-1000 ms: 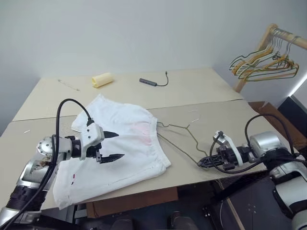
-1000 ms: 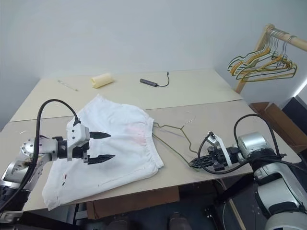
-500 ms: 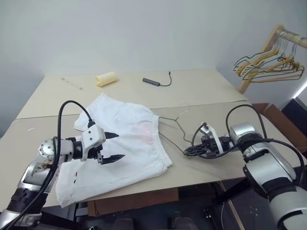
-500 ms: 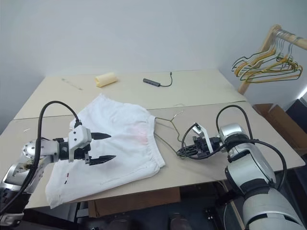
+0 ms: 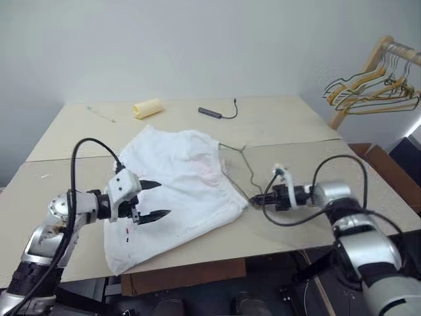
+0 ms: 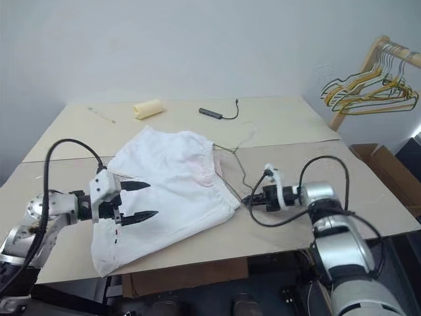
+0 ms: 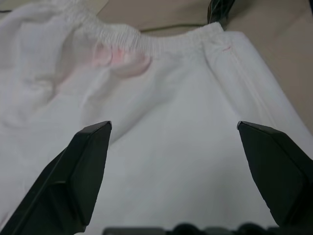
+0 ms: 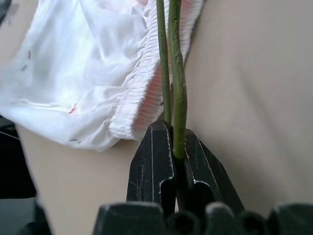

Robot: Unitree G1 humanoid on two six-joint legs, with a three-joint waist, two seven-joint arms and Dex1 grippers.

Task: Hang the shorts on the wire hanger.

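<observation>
Wire hanger (image 8: 174, 73) clamped in right jaws beside shorts (image 5: 177, 191); left jaws spread above them.

Worktop (image 5: 289, 125): beige, two panels joined by seam running left-right. Shorts (image 5: 177, 191): white, spread flat across near panel, lower hem reaching front edge. Wire hanger (image 5: 240, 164): held up by right jaws, touching shorts waistband on right side. Far panel: pale yellow roll (image 5: 147, 108); dark adapter with cable (image 5: 217, 112), near roll; thin stick (image 5: 100, 114) toward left edge.
</observation>
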